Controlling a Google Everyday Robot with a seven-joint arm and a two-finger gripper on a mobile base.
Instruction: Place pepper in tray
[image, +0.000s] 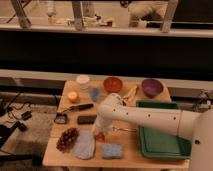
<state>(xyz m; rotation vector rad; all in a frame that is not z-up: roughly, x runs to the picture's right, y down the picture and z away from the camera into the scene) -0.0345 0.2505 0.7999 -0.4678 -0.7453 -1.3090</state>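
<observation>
The pepper (100, 136) shows as a small orange-red piece on the wooden table, right under the end of my arm and mostly hidden by it. My gripper (100, 130) points down at the table just above the pepper, left of the tray. The green tray (159, 144) lies at the right of the table, its far part crossed by my white arm.
An orange-red bowl (113, 84), a purple bowl (152, 86), a white cup (83, 80) and a round orange fruit (73, 96) stand at the back. A black utensil (77, 107), a black block (87, 119), a dark cluster (67, 139), a grey-blue pouch (84, 145) and a blue sponge (112, 150) lie nearby.
</observation>
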